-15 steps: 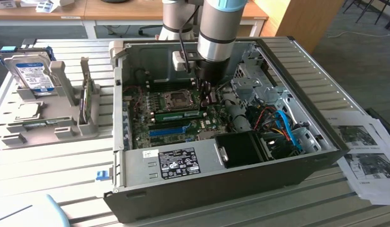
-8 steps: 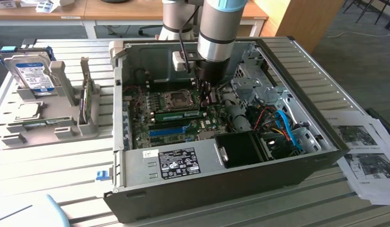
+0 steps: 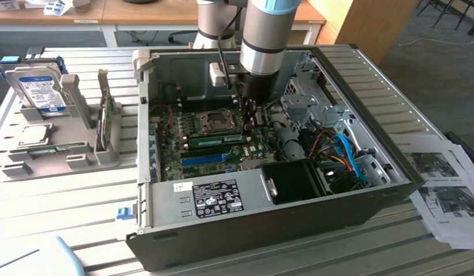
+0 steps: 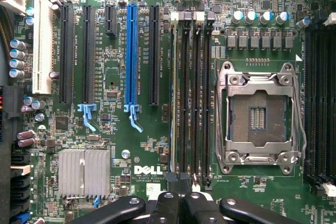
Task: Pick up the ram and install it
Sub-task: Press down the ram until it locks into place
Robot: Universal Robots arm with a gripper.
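Observation:
The ram [image 3: 221, 138] is a thin green stick standing in a memory slot on the motherboard, between the processor socket [image 3: 218, 119] and the blue slot [image 3: 202, 159]. In the wrist view the ram [image 4: 172, 98] shows edge-on in the slot of its bank nearest the blue slot [image 4: 131, 61]. My gripper [image 3: 250, 119] reaches down into the open computer case at one end of that stick. Its black fingers [image 4: 180, 190] are shut together over the end of the memory slots, and I see nothing clamped between them. Whether they touch the ram I cannot tell.
The case walls [image 3: 352, 86] surround the arm closely. A black fan shroud [image 3: 294, 179] and blue cables [image 3: 348, 155] lie at the exterior view's right. A hard drive [image 3: 37, 89] stands in a grey holder [image 3: 76, 155] left of the case. Printed sheets [image 3: 444, 184] lie on the table.

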